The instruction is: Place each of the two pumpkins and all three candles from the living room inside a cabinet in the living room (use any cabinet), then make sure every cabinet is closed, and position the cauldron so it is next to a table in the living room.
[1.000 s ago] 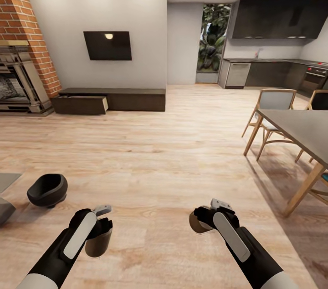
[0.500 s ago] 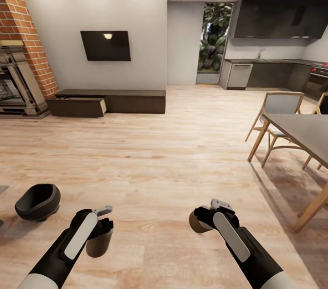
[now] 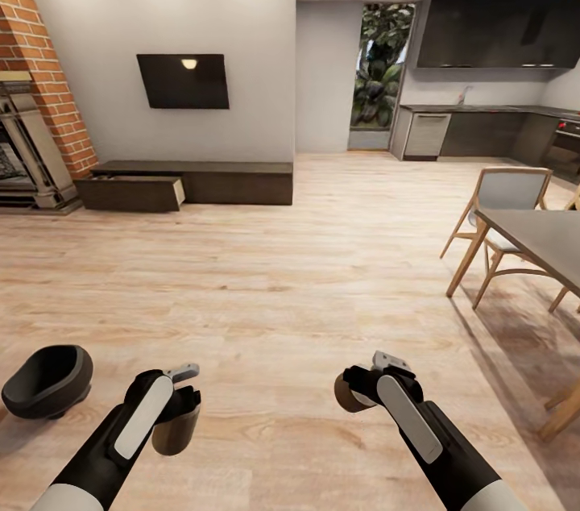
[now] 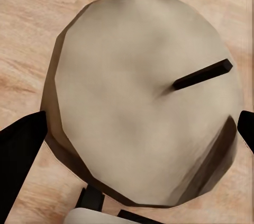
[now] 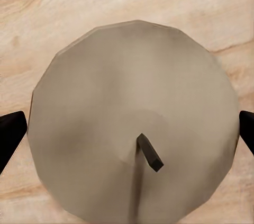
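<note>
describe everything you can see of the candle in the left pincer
The candle is a short, stubby tan-beige cylinder with faceted sides and a matte, waxy look. A thin dark wick juts at a slant from its flat top. The left pincer holds it above the wood floor, a dark finger at each side. In the head view its side looks darker brown, and it hangs roughly upright.

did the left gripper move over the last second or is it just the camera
No. Relative to the robot, the left gripper holds the same spot in the head view, shut on a candle. The cauldron and cabinet slid leftward because the camera moved.
</note>
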{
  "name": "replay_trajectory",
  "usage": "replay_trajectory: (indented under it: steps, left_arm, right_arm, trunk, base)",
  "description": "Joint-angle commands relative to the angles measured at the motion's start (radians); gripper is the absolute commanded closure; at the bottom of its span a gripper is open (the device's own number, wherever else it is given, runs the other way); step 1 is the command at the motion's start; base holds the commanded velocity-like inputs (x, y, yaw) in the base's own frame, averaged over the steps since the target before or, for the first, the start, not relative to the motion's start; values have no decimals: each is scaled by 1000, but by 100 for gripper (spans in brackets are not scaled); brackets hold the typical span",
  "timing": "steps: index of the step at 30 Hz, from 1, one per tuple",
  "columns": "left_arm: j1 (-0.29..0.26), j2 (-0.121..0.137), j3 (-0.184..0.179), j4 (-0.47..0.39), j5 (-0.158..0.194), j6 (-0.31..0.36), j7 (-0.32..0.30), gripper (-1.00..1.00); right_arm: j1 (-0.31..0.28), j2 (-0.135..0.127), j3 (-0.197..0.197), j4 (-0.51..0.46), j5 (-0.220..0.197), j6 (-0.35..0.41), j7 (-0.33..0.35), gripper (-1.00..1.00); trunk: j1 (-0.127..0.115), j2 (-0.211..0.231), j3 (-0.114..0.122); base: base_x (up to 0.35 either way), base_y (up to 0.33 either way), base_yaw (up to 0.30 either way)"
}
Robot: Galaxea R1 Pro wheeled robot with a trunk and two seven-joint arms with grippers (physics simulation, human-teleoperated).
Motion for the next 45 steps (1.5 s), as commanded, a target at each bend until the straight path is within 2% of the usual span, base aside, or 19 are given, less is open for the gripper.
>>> replay_trajectory:
  steps: [1, 45]
  left_arm:
    - [-1, 1, -4, -1, 8, 1, 11, 100]
    - [-1, 1, -14, -1, 8, 0, 12, 100]
  right_arm:
    - [-1, -1, 3, -1, -7, 0, -9, 100]
    - [-1, -1, 3, -1, -7, 0, -9, 100]
  trunk:
    - [1, -1, -1]
    - [1, -1, -1]
  base:
    - [307, 0, 0]
    - [320, 0, 0]
